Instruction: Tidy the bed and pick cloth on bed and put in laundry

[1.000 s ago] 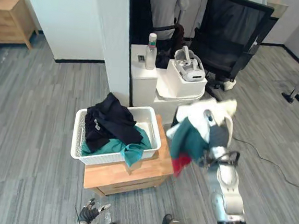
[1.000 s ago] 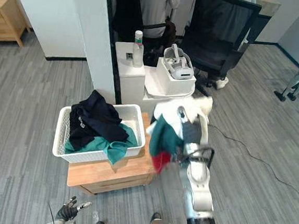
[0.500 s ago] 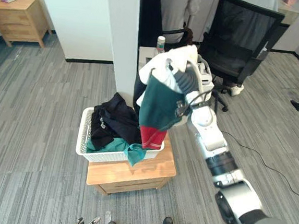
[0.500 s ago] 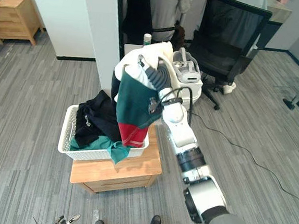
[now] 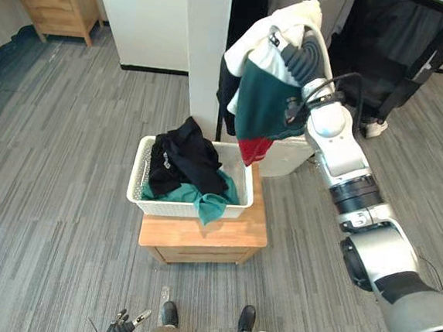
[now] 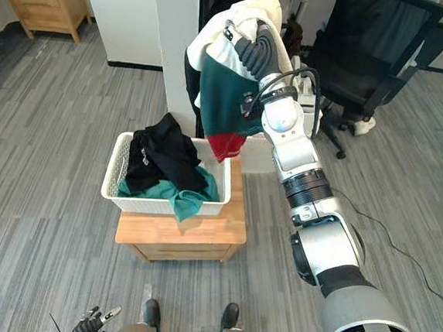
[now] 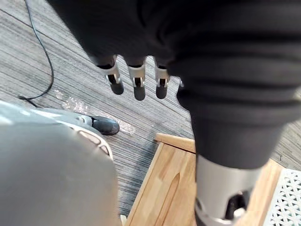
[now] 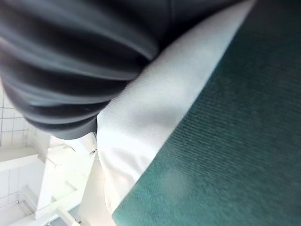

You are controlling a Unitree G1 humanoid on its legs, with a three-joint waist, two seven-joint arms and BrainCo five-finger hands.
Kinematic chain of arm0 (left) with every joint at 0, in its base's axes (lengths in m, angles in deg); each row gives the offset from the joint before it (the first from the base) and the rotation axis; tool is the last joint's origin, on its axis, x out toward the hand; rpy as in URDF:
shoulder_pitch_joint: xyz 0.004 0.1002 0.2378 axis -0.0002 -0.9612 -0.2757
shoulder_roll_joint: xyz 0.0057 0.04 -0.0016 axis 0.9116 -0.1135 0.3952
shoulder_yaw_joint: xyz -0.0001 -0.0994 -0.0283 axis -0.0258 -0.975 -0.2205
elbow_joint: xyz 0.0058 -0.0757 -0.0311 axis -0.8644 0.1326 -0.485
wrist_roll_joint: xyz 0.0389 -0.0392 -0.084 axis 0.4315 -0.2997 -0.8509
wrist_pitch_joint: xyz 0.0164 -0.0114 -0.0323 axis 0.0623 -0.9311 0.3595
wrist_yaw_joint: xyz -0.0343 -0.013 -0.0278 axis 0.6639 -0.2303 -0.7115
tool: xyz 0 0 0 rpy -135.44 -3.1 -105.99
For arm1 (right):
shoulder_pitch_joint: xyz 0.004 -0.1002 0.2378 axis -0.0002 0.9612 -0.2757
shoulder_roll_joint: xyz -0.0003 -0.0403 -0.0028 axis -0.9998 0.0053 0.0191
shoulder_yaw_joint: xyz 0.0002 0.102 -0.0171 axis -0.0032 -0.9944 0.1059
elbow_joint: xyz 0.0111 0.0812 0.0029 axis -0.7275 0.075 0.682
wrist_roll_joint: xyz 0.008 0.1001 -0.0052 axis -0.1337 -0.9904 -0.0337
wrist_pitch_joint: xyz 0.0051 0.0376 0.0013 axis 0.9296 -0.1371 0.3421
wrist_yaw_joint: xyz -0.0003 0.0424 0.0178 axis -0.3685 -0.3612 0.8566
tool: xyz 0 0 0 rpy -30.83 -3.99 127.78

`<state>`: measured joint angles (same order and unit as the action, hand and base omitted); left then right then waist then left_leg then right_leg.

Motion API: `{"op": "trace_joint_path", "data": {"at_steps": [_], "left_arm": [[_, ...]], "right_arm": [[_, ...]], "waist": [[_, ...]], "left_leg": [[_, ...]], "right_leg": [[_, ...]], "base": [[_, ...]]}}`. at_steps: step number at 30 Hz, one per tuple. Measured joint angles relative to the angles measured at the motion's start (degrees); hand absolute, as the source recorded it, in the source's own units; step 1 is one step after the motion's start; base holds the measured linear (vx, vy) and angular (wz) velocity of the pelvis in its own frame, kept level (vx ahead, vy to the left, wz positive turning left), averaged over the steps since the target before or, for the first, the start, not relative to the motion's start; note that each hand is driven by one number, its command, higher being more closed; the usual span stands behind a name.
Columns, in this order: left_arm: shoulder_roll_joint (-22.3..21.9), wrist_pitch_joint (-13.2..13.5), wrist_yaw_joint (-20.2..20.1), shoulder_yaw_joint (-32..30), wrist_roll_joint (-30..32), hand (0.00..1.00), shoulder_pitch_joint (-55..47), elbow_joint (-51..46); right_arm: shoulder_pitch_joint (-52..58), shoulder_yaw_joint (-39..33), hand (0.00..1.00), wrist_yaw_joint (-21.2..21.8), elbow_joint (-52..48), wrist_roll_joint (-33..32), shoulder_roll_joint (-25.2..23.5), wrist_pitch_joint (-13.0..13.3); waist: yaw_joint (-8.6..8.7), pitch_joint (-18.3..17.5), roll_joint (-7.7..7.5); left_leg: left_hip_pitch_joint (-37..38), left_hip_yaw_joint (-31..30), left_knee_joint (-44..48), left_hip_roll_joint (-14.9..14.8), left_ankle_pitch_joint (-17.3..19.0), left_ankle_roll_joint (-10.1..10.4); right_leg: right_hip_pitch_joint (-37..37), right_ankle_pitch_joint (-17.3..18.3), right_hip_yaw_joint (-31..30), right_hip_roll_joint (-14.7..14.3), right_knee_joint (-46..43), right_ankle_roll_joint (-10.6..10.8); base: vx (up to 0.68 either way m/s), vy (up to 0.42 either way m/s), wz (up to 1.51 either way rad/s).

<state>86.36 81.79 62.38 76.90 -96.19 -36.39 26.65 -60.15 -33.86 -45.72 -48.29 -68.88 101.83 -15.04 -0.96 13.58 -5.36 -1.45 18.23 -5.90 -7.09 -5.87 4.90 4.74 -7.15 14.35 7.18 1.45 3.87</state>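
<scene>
green-and-white garment (image 5: 263, 111) on right hand (image 5: 294, 57), one white basket (image 5: 177, 207), two garments (image 5: 180, 156) inside

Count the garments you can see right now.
3: a black garment and a teal garment in the laundry basket, a green-white-red garment on the right robot hand; more may lie beneath.

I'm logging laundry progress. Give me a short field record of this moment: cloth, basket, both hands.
cloth: green, white and red, draped over the raised right hand, not yet in the basket
basket: white, on a wooden stand, holds black and teal clothes
left hand: low, open, idle
</scene>
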Motion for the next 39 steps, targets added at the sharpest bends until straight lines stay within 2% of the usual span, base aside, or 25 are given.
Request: {"op": "trace_joint_path", "data": {"at_steps": [2, 5, 8, 12, 14, 16, 18, 21, 31, 36, 39], "left_arm": [[0.14, -0.01, 0.01, 0.02, 0.01, 0.00, 0.83, 0.02], [0.93, 0.10, 0.04, 0.03, 0.01, 0.00, 1.99, 0.02], [1.30, 0.33, 0.13, 0.11, 0.17, 0.00, 5.38, -0.06], [1.55, 2.01, 0.06, 0.51, -0.07, 0.00, 9.44, -0.28], [1.64, 2.06, 0.06, 1.13, -0.40, 0.00, 11.06, 0.08], [1.72, 2.07, 0.06, 2.01, -1.27, 0.00, 11.88, 0.40], [1.73, 2.06, 0.08, 2.30, -1.74, 0.00, 13.36, 1.57], [2.00, 2.31, 0.10, 2.30, -1.75, 0.00, 13.92, 1.79], [2.13, 2.34, 0.22, 2.64, -1.72, 0.00, 17.83, 2.21], [2.52, 2.27, 0.38, 2.54, -1.71, 0.00, 17.85, 2.21], [2.96, 2.27, 0.50, 2.51, -1.74, 0.00, 17.89, 2.16]], "right_arm": [[0.33, 0.00, 1.00, 0.02, 2.50, 1.28, -0.08, -0.27], [1.98, 0.00, 1.00, -0.12, 6.23, 2.09, -0.64, -1.97], [3.20, -0.02, 1.00, -0.28, 7.44, 3.82, -2.50, -2.36], [0.36, -2.21, 1.00, -1.88, 17.94, 5.76, -3.92, -2.62], [-0.77, -3.62, 1.00, -3.11, 18.65, 6.46, -3.49, -3.06], [-3.12, -3.69, 1.00, -3.87, 19.96, 6.48, -3.60, -3.06], [-3.86, -3.88, 1.00, -4.75, 20.28, 6.60, -3.63, -3.07], [-4.08, -3.89, 1.00, -4.93, 20.81, 8.30, -4.95, -3.28], [-4.94, -3.89, 1.00, -5.04, 22.41, 8.69, -10.93, -4.13], [-11.79, -3.90, 1.00, -5.01, 22.35, 8.68, -15.15, -4.82], [-16.35, -4.55, 1.00, -5.09, 22.26, 8.70, -15.13, -4.80]], "waist": [[-0.09, 2.86, 0.21], [-0.37, 5.38, -0.27], [-0.64, 8.28, -0.46], [-1.67, 9.34, -0.30], [-3.22, 9.74, -0.28], [-3.30, 10.51, 0.04], [-4.70, 10.76, 0.08], [-5.33, 11.36, 0.05], [-5.96, 11.74, 0.01], [-6.30, 12.24, -1.02], [-6.40, 12.45, -1.50]], "left_leg": [[-1.88, 0.83, -0.01, -0.43, -1.90, 0.13], [-4.25, 1.49, 0.01, -0.76, -2.89, -0.01], [-5.59, 1.52, 0.02, -0.85, -3.38, 0.02], [-9.66, -1.45, 0.04, -1.14, -4.69, -0.29], [-11.35, -2.74, 0.06, -1.19, -5.31, -0.57], [-12.43, -3.96, 0.08, -1.04, -5.65, -0.71], [-13.17, -4.15, 0.07, -0.90, -5.65, -0.72], [-13.32, -4.41, 0.05, -0.86, -5.64, -0.71], [-13.19, -5.54, 0.03, -1.21, -5.81, -0.41], [-12.82, -5.71, 0.04, -1.38, -5.90, -0.30], [-13.28, -6.81, 0.04, -1.35, -6.19, -0.20]], "right_leg": [[2.56, 0.32, -0.15, -0.21, -0.28, 0.57], [5.00, -0.77, -0.38, -0.48, 0.03, 0.64], [5.95, -1.86, -0.24, -0.62, 0.80, 0.78], [8.05, -3.07, 2.81, -0.87, 1.24, -0.53], [8.75, -3.30, 4.04, -1.01, 1.72, -0.83], [8.99, -3.31, 4.90, -0.91, 1.73, -0.84], [9.61, -3.32, 4.92, -0.79, 1.73, -0.83], [9.60, -3.32, 4.88, -0.76, 1.73, -0.83], [8.89, -3.30, 5.85, -1.05, 1.73, -0.82], [8.31, -3.29, 6.20, -1.15, 1.79, -0.82], [8.01, -3.27, 7.53, -1.13, 1.89, -0.82]], "base": [[-0.08, -0.041, -0.08], [-0.07, -0.022, -0.11], [-0.02, 0.000, -0.04], [0.00, -0.006, 0.29], [0.01, 0.014, 0.34], [0.01, 0.038, 0.28], [0.01, 0.042, 0.09], [0.01, 0.040, 0.04], [-0.01, 0.003, 0.03], [-0.01, -0.003, 0.03], [-0.03, -0.006, 0.17]]}}
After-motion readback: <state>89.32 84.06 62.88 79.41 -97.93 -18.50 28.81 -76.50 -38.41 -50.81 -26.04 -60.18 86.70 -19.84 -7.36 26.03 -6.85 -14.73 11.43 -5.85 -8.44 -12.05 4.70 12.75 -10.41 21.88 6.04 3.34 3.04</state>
